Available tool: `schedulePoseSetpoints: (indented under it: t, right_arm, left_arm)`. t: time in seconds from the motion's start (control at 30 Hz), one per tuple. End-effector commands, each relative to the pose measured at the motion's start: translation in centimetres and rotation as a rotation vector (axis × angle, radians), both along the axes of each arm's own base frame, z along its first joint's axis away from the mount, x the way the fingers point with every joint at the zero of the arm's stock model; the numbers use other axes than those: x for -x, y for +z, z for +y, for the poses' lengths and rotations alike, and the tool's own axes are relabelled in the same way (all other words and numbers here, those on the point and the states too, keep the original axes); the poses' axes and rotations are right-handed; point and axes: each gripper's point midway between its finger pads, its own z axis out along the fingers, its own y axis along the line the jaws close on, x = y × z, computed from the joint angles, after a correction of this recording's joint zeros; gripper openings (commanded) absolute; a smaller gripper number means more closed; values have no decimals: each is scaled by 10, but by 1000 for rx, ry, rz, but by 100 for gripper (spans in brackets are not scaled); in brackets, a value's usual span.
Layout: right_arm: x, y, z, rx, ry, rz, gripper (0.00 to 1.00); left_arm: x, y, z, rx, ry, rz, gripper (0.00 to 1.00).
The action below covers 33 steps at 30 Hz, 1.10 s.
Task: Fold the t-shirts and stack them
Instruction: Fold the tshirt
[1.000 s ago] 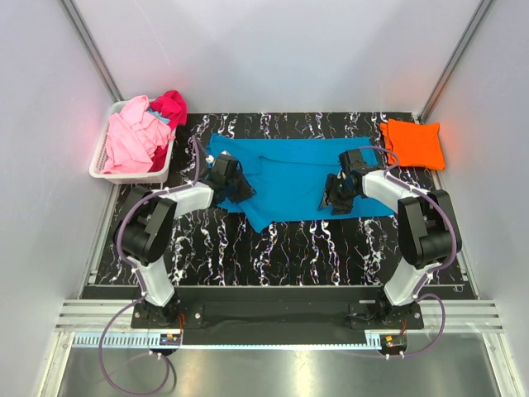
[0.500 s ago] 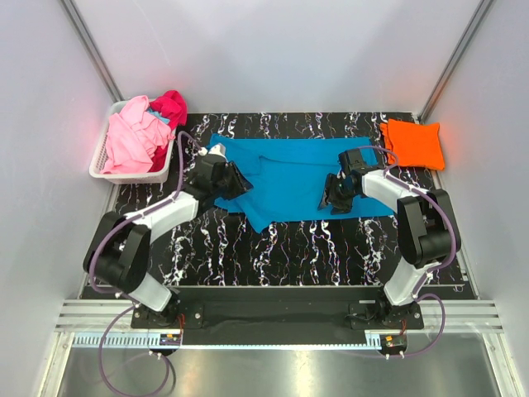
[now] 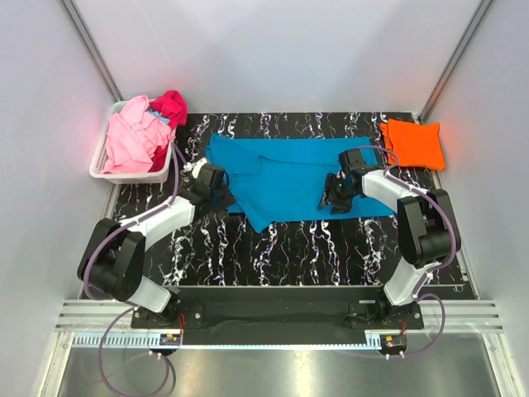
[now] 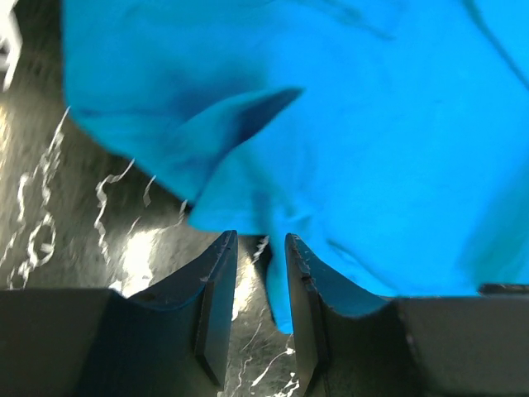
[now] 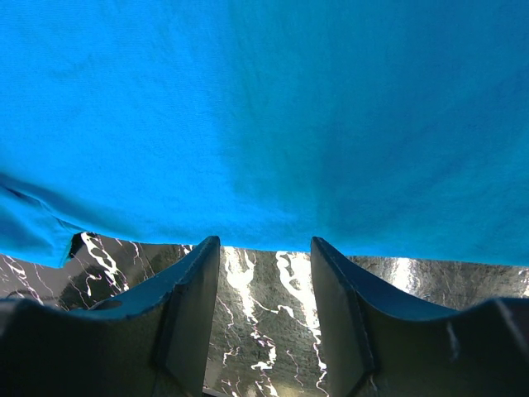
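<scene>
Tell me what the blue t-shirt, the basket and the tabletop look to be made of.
Blue t-shirt: soft matte knit fabric, probably cotton; it lies in creases and folds.
Basket: white plastic, apparently rigid, with moulded slats in its wall.
Tabletop: glossy black with white marble-like veins and bright reflections; whether it is stone or printed laminate cannot be told.

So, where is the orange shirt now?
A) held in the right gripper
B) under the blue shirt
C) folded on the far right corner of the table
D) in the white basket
C: the orange shirt lies folded flat on the table at its far right corner, apart from the blue shirt and far from the basket.
</scene>
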Motion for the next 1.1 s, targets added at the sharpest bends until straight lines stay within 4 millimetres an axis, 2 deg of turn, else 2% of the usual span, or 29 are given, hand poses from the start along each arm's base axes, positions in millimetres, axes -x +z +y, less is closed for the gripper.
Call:
schedulePoseSetpoints:
  t: [0.0,0.07,0.33,0.53,0.7,0.97,1.07]
  right_arm:
    - [-4,9,6,-16,29,-42,55]
    - [-5,9,7,-14,31,-40,55]
    - [-6,7,6,-8,34,-38,55]
    - [-5,6,7,-16,43,-32,55]
    - [-5,8,7,-13,43,-34,55]
    - [-4,6,7,-13,35,-27,55]
    - [-3,5,6,-12,34,-22,55]
  left_arm:
    - [3,-6,9,13,98,17,34]
    - [8,-16,9,16,105,49,34]
    - [9,-35,17,-28,131,79,33]
    - [-4,-50,18,-83,99,58,31]
    - [-18,-50,13,-104,67,29,31]
    - [-21,-51,13,-115,57,27,30]
    - [-21,-51,12,-112,55,26,24]
